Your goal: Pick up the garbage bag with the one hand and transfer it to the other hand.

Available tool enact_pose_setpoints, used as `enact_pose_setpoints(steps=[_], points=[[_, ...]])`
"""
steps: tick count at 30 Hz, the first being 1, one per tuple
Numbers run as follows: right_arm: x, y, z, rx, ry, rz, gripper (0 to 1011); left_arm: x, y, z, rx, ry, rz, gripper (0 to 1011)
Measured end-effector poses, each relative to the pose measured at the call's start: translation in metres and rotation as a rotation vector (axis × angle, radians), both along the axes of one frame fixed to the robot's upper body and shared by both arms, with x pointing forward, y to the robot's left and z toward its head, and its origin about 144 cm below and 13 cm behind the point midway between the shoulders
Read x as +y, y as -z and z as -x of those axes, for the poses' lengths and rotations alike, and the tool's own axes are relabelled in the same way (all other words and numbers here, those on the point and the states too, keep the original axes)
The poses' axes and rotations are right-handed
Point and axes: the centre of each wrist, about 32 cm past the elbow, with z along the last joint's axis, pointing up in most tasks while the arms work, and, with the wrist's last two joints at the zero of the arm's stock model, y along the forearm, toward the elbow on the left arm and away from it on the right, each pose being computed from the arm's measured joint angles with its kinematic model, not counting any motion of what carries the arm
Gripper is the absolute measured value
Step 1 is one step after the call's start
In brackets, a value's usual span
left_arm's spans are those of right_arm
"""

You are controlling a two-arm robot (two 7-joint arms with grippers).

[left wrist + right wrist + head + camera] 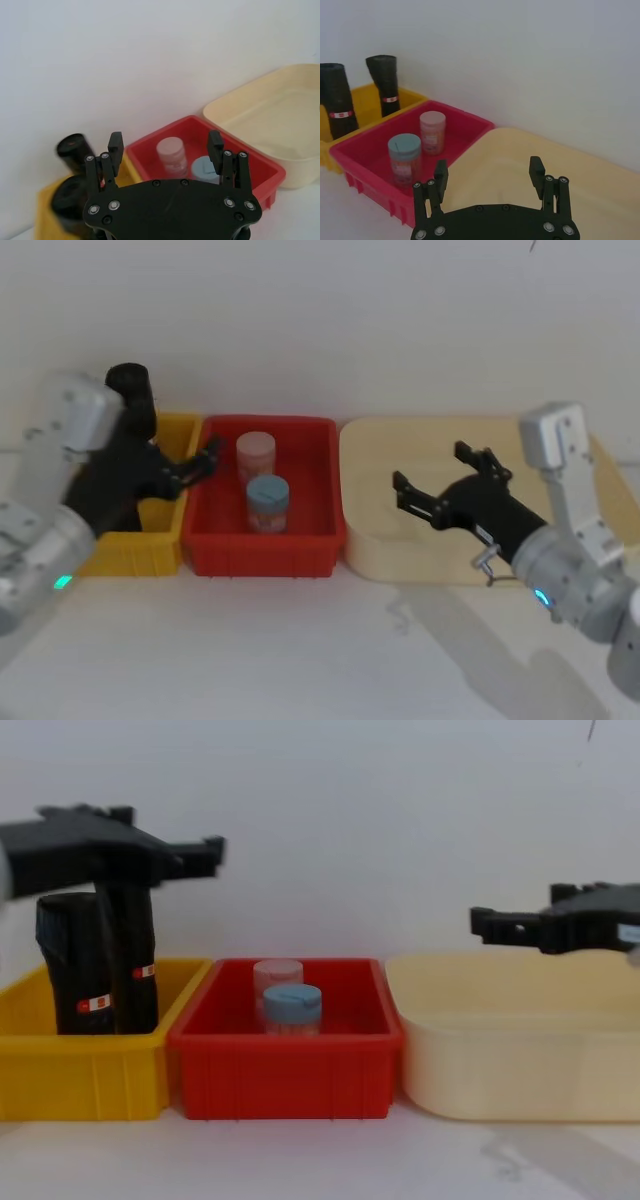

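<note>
Two black garbage bag rolls stand upright in the yellow bin (pixel 80 1065), one (pixel 75 970) nearer and one (pixel 132 955) behind it, each with a red-and-white band. The right wrist view shows them as well (pixel 335 100) (pixel 384 82). My left gripper (pixel 208 455), on the green-ringed arm, hovers open and empty at about the height of the rolls' tops, over the edge between the yellow and red bins (pixel 165 145). My right gripper (pixel 430 470), on the blue-ringed arm, hangs open and empty above the cream tray (pixel 488 172).
The red bin (pixel 310 540) in the middle holds a jar with a blue lid (pixel 267 498) and a jar with a pale pink lid (pixel 255 453). The cream tray (pixel 380 550) lies at the right. A white wall stands close behind the bins.
</note>
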Motion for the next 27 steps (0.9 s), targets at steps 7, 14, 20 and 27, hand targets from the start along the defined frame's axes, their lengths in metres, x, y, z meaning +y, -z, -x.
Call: enact_pose_setpoints(steps=[7, 14, 20, 27], points=[[0.009, -0.020, -0.019, 0.017, -0.061, 0.049, 1002, 0.044, -0.018, 0.020, 0.029, -0.036, 0.000, 1001], [0.022, -0.034, -0.036, 0.036, -0.109, 0.076, 1001, 0.081, -0.027, 0.034, 0.072, -0.081, -0.003, 1001], [0.032, -0.043, -0.047, 0.054, -0.140, 0.084, 1001, 0.104, -0.029, 0.041, 0.107, -0.100, -0.006, 1001], [0.041, -0.048, -0.056, 0.075, -0.164, 0.082, 1001, 0.118, -0.023, 0.038, 0.148, -0.093, 0.001, 1001]])
